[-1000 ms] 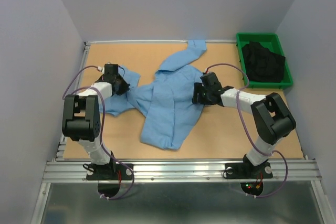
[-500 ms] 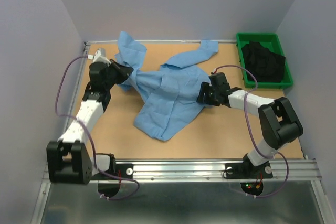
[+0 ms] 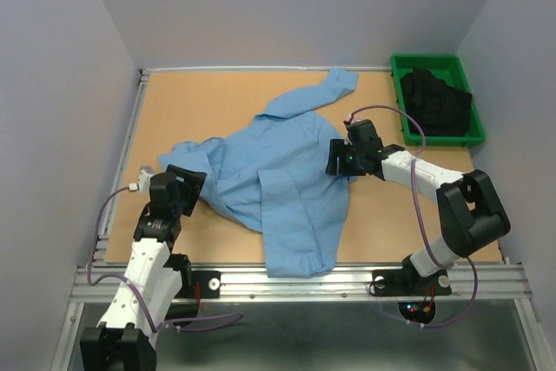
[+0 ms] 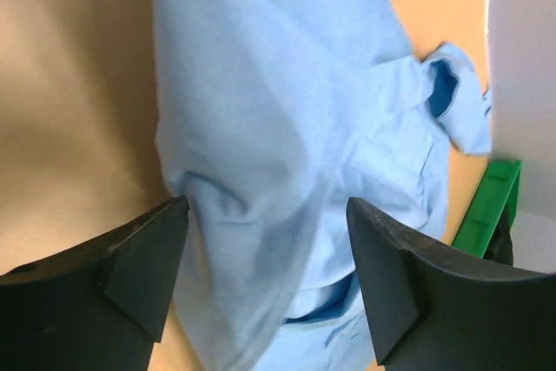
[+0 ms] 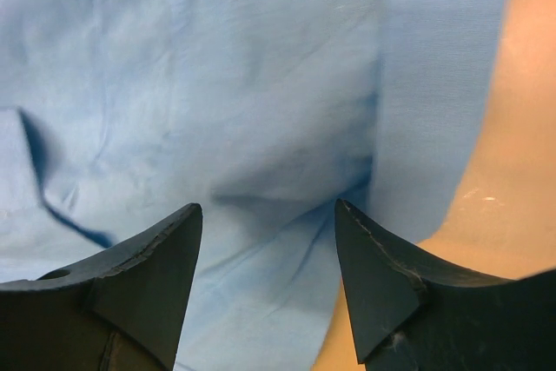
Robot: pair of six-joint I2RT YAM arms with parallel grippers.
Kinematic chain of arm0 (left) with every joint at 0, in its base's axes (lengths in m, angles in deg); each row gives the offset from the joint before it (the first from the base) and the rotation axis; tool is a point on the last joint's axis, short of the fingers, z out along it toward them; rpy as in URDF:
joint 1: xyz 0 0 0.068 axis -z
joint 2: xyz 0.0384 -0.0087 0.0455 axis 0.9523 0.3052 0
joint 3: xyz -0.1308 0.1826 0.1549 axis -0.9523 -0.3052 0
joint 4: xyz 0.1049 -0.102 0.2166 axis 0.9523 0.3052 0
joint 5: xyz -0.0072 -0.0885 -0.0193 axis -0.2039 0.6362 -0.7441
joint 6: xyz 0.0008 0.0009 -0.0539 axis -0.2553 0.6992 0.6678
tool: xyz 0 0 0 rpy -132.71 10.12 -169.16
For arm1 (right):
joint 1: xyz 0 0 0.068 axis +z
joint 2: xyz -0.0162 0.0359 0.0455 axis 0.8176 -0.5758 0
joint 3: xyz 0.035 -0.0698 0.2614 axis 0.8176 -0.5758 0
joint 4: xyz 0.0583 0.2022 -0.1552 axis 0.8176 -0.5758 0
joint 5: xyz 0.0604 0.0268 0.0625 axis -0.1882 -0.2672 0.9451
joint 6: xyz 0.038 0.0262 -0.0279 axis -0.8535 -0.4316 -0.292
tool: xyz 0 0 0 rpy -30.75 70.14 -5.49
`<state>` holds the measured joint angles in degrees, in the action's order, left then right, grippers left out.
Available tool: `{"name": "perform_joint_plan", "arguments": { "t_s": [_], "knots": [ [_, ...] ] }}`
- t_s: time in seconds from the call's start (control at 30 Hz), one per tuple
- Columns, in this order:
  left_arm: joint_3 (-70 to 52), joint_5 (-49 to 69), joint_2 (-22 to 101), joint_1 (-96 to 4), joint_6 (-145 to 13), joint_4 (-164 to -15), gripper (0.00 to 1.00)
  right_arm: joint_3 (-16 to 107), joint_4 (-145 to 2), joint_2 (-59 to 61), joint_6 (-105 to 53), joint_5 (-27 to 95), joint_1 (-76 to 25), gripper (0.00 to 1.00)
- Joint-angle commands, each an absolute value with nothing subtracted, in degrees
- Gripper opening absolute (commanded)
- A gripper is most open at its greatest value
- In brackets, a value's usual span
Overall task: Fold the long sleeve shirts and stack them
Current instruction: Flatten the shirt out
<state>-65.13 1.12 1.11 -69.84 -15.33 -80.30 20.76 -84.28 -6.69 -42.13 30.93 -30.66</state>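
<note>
Shirt (image 3: pixel 278 182) is spread mid-worktop (image 3: pixel 200 102), collar toward the far edge, hem by the near edge. My left gripper (image 3: pixel 189 184) is at its left sleeve and my right gripper (image 3: pixel 334 160) at its right side. Both are wide open, gripping nothing.

The light blue shirt (image 5: pixel 261 67) fills most of the frame, its thin fabric creased and rumpled; a darker fold line runs down at the left; the tan table (image 5: pixel 530 128) shows along the right side, past the cloth's straight edge; the right gripper (image 5: pixel 268 206) holds its dark jaws spread apart over the fabric, nothing pinched between them.
</note>
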Motion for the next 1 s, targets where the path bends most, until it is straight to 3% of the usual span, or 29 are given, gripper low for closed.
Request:
{"name": "perform_joint_plan", "arguments": {
  "t_s": [0.0, 0.23, 0.47, 0.73, 0.97],
  "knots": [
    [-55.01, -5.42, 0.54, -70.12, -18.46, -72.86, 0.87, 25.76, -84.69, -4.01, -37.85, 34.08, -26.11, 0.68],
    [-45.86, -1.99, 5.90, -70.12, -30.74, -68.10, 0.87, 31.11, -84.69, -8.03, -37.84, 33.55, -18.47, 0.68],
    [-39.36, -2.33, 18.89, -67.15, -37.43, -68.02, 0.87, 31.74, -84.69, -12.00, -40.13, 32.50, -16.70, 0.68],
    [-26.44, -16.56, 34.98, -57.21, -42.80, -61.96, 0.87, 30.69, -84.69, -11.48, -40.83, 31.18, -16.61, 0.68],
    [-20.20, -23.78, 44.74, -55.18, -45.35, -58.97, 0.77, 28.84, -84.69, -9.90, -40.57, 29.43, -16.61, 0.68]
  ]
}}
